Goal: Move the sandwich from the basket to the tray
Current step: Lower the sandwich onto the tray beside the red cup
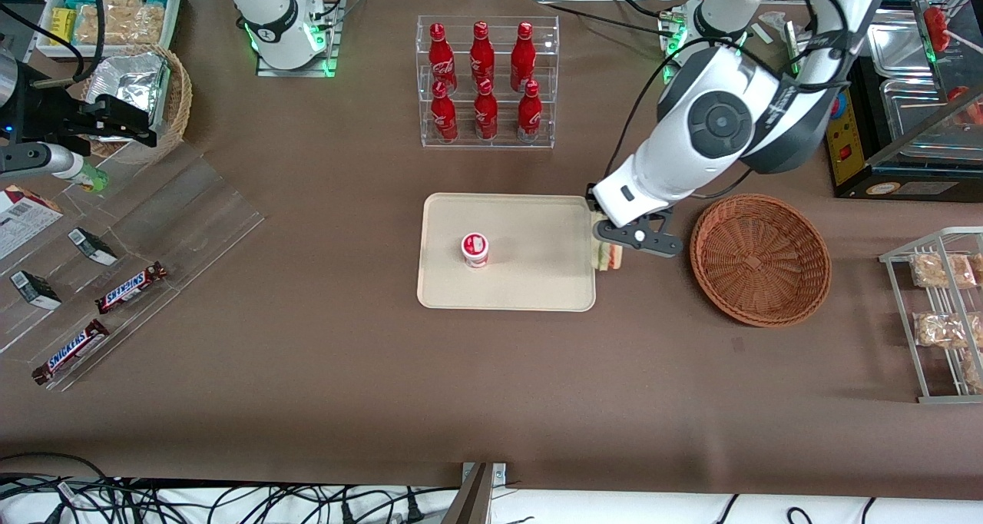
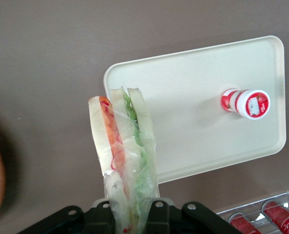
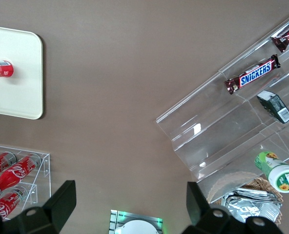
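Note:
My left gripper point(image 1: 610, 249) hangs between the basket and the tray, just over the tray's edge nearest the basket, shut on the sandwich point(image 1: 607, 257). The wrist view shows the sandwich point(image 2: 126, 151), a clear-wrapped wedge of white bread with green, pink and red layers, pinched between the gripper point(image 2: 131, 214) fingers and pointing at the tray's corner. The round reddish-brown wicker basket point(image 1: 760, 259) holds nothing that I can see. On the cream tray point(image 1: 530, 263) point(image 2: 193, 97) stands a small red-and-white cup point(image 1: 474, 250) point(image 2: 246, 103).
A clear rack of red bottles point(image 1: 486, 78) stands farther from the front camera than the tray. A wire rack with snack packets point(image 1: 941, 309) sits at the working arm's end. Clear shelves with Snickers bars point(image 1: 130, 287) and a tan basket with a foil packet point(image 1: 138, 94) lie toward the parked arm's end.

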Motion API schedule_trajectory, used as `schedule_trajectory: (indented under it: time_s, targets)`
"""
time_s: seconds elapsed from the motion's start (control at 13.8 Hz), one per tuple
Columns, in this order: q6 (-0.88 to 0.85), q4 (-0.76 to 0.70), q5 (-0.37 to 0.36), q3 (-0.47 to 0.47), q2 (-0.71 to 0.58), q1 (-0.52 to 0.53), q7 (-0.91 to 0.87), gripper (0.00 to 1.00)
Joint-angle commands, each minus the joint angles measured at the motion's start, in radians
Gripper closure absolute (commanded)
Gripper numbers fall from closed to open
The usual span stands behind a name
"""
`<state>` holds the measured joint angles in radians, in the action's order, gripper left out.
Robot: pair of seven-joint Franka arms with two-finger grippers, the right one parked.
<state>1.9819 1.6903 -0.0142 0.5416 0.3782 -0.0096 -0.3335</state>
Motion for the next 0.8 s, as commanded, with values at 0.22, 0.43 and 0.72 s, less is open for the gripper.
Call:
schedule_trajectory:
  time_s: [0.22, 0.43, 0.72]
  targets:
    - [0.096, -0.024, -0.062, -0.003, 0.138, -0.084, -0.126, 1.0]
    - [0.147, -0.024, -0.17, -0.003, 0.214, -0.112, -0.194, 1.0]
    - [0.173, -0.024, -0.222, -0.005, 0.271, -0.13, -0.208, 0.99]
